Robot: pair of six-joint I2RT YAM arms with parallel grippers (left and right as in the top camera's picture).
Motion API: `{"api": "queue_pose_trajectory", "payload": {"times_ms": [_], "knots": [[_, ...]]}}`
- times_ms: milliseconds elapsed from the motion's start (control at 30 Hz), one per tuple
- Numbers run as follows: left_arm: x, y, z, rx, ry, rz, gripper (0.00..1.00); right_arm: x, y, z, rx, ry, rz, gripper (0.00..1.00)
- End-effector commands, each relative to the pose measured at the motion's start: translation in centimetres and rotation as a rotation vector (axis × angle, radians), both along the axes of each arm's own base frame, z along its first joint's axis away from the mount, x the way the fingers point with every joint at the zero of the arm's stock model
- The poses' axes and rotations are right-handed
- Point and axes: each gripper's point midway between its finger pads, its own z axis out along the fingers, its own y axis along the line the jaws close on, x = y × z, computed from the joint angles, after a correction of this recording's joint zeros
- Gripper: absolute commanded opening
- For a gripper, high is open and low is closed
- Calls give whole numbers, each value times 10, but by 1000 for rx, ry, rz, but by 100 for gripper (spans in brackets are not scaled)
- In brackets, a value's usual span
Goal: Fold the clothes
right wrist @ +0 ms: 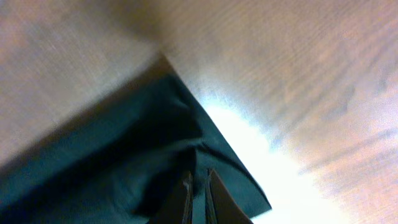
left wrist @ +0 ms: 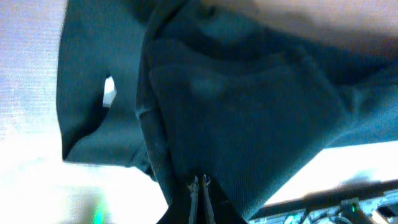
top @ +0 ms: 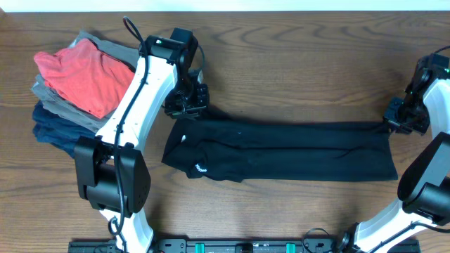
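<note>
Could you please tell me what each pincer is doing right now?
Left pincer: closed on the black T-shirt.
Right pincer: closed on the T-shirt's corner.

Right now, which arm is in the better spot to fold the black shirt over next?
Probably left. The left claw is pinched shut on the black T-shirt at the logo end, ready to carry it across. The right claw sits at the other end, but its grip is unclear.

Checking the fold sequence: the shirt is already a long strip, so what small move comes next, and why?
Probably lay the far edge down, then open both tools and lift clear. The black T-shirt's far edge is still held up off the table, with the left tool and right tool pinching its far corners, so it isn't ready to let go.
</note>
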Motion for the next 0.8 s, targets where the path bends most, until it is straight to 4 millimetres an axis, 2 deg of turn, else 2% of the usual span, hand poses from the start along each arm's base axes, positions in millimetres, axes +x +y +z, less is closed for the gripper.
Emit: {"api": "queue_pose_trajectory", "payload": {"times_ms": [0, 200, 300, 333, 400, 433, 600, 767], "knots": [[-5, 4, -2, 14, 26, 1, 6, -10, -3, 10, -21, 17, -26, 8], [-23, 9, -19, 34, 100, 2, 6, -22, 1, 9, -6, 66, -26, 9], [-29, 10, -28, 40, 122, 1, 6, -23, 5, 8, 14, 71, -23, 12], [-31, 11, -32, 41, 126, 1, 6, -23, 8, 7, 28, 69, -24, 19], [-33, 11, -36, 42, 132, 2, 6, -23, 12, 6, 55, 65, -25, 39], [-32, 11, -37, 42, 131, 2, 6, -24, 13, 5, 61, 67, -26, 42], [-29, 10, -38, 38, 116, 2, 6, -33, 22, -12, 92, 87, -24, 43], [-25, 9, -39, 34, 100, 6, 6, -27, 43, -37, 198, 19, -26, 43]]}}
